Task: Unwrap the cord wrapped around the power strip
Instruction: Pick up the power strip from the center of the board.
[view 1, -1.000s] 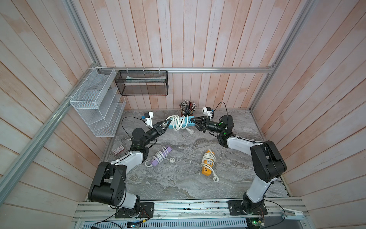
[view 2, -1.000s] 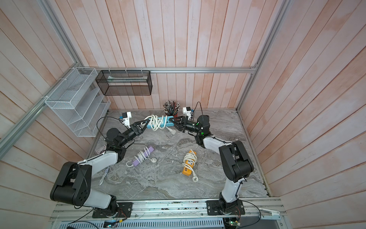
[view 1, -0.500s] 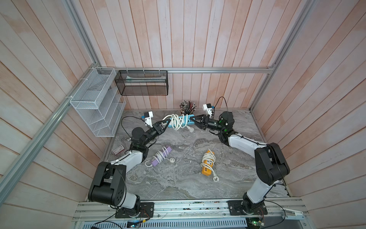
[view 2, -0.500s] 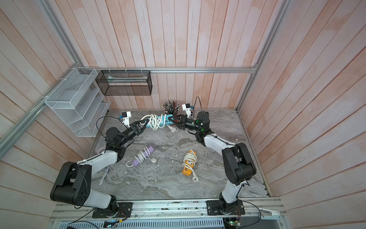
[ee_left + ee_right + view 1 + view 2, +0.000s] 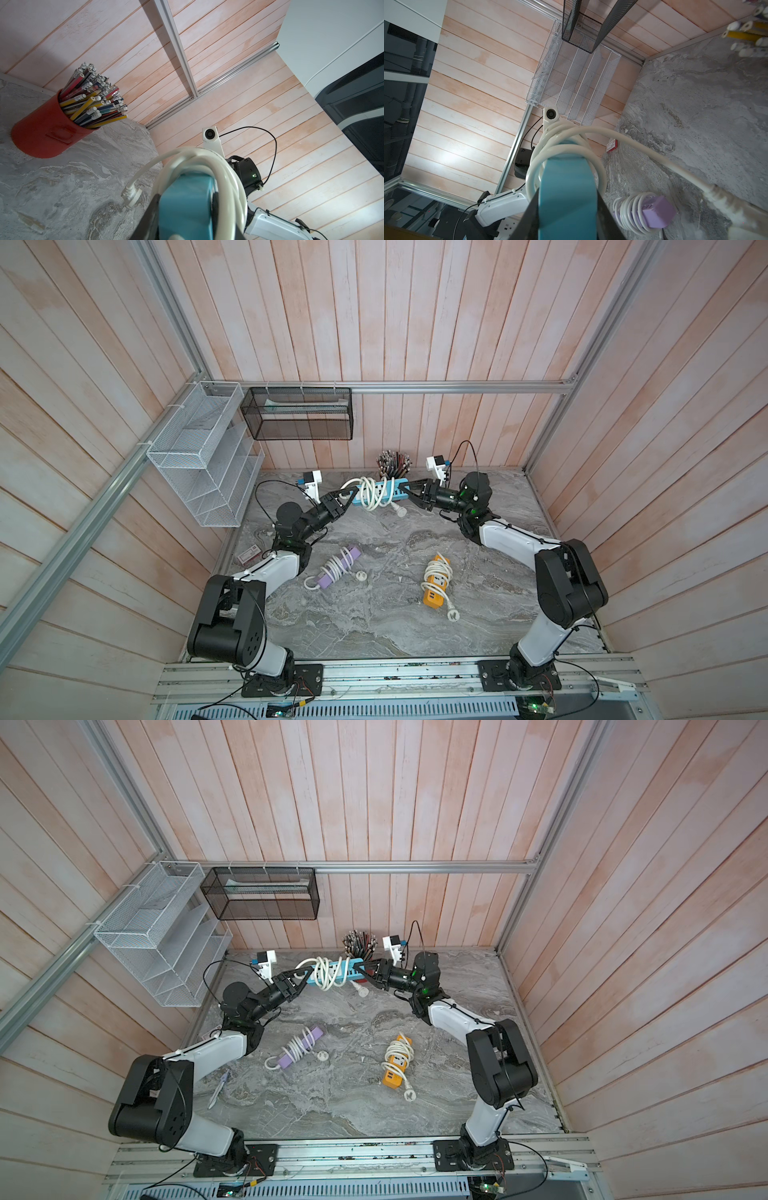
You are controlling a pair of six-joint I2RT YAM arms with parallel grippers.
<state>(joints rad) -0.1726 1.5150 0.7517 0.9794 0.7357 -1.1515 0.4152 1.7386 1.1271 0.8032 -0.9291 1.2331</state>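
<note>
spare strips: orange power strip (image 5: 436, 583) at 5 o'clock of table (image 5: 374, 626) centre, purple power strip (image 5: 336, 570) at 8 o'clock. Both wrapped, well apart from the claws.
left gripper (image 5: 347, 495): jaws pinched on the 9 o'clock end of the blue power strip (image 5: 397, 489).
right gripper (image 5: 409, 491): jaws narrow, clamped on the 3 o'clock end.
target: strip sits at 12 o'clock of the table, spanning claw to claw, looks lifted off the surface.
axis: long axis roughly 8-to-2, so the tips face each other along it.
cord (image 5: 372, 493): white turns bunched round the middle, between the claws.
plug (image 5: 400, 512): free end drops to 5 o'clock of the coil, hanging above the table, nearer the right gripper.
next (my read): right arm is better placed to let go and draw the tail off, left anchoring.
pencil cup (image 5: 392, 462): just behind the strip at 12 o'clock, a snag risk.
</note>
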